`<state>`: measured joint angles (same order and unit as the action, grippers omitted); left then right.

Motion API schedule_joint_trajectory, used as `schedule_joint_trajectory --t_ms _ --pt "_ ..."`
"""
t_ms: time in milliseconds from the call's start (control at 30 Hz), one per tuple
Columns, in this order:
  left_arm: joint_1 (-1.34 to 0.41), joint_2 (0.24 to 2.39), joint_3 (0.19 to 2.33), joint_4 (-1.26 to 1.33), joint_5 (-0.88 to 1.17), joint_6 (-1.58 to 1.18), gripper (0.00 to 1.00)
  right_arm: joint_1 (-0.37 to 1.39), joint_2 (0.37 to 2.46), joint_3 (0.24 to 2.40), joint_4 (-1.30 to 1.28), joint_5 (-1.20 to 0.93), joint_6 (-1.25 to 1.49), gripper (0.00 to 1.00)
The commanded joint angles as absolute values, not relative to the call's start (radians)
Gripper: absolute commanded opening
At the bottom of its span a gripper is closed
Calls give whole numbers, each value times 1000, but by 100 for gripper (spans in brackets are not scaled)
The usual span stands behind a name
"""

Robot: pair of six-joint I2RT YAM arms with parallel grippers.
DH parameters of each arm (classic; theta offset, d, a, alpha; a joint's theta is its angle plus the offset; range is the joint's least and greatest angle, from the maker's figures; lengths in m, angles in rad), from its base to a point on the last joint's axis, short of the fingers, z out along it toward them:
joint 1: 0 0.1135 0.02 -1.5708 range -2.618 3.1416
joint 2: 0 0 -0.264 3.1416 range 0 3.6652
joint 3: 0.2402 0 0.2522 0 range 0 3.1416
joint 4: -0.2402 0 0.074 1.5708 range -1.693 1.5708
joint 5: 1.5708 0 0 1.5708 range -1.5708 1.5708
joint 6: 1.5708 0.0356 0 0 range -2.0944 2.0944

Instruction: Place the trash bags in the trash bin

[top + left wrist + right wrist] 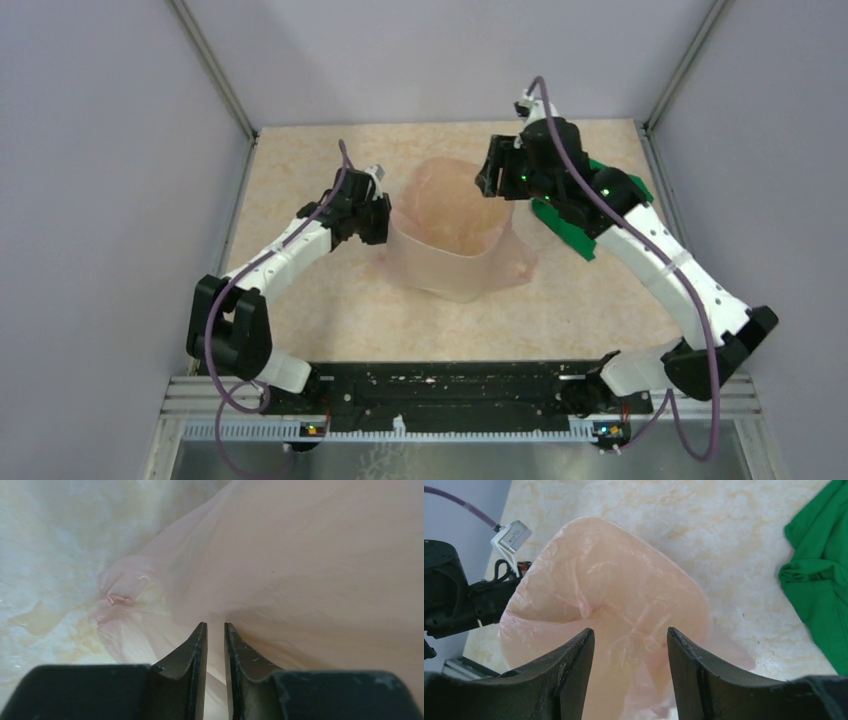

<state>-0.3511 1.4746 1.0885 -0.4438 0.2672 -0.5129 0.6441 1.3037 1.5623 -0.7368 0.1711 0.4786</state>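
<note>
- The left gripper (215,628) sat at the left outer wall of the trash bin (450,275), jaws almost together; whether they pinched any film could not be told
- The trash bag (455,205) lined the upright bin's mouth, its hem draped down the outside, immediately right of the left gripper
- The right gripper (630,632) hung over the far-right rim, jaws apart and empty, with the mouth below and to its left

The trash bin (452,278) stood upright near the centre of the table (330,300), its walls visible only through film. The trash bag (455,200), thin, translucent, pale pink and crinkled, lined the mouth. Its rim was folded down outside the walls, with loose film bunched near the base.
</note>
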Motion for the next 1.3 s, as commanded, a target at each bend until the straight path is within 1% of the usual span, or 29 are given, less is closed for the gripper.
schedule_joint_trajectory --t_ms 0,167,367,467,633,867,1267 --pt "-421 1414 1025 -379 233 -585 24 736 1409 1681 -824 234 419 56" --pt "-537 1364 947 -313 193 -675 22 801 1495 1707 -874 260 397 58" --pt "-605 1328 897 -283 147 -722 23 837 1517 1668 -923 328 393 61" --pt "-606 1324 901 -306 119 -709 23 837 1517 1638 -928 344 392 64" --pt "-603 1331 946 -382 19 -652 25 837 1524 1566 -906 302 392 70" --pt "-576 1352 946 -380 10 -605 26 838 1532 1482 -866 297 409 81" --pt "-552 1413 941 -348 57 -583 22 836 1578 1396 -820 286 414 82"
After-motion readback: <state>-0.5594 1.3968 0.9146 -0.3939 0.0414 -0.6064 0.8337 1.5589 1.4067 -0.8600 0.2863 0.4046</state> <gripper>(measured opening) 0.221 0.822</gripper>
